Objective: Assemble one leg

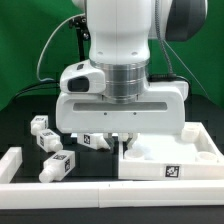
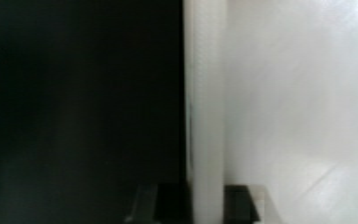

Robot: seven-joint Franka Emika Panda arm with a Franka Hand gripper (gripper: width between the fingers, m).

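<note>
Three white legs with black-and-white tags lie on the dark table at the exterior view's left: one leg, a second and a third. A fourth tagged leg shows partly under the hand. My gripper is low at the left rim of the large white tray-like panel. In the wrist view the gripper has its two dark fingers pressed on either side of the panel's thin white rim. Part of a leg shows at the left edge of the wrist view.
A white rail runs along the front of the table, and another white rail stands at the exterior view's left. Green curtain and cables hang behind the arm.
</note>
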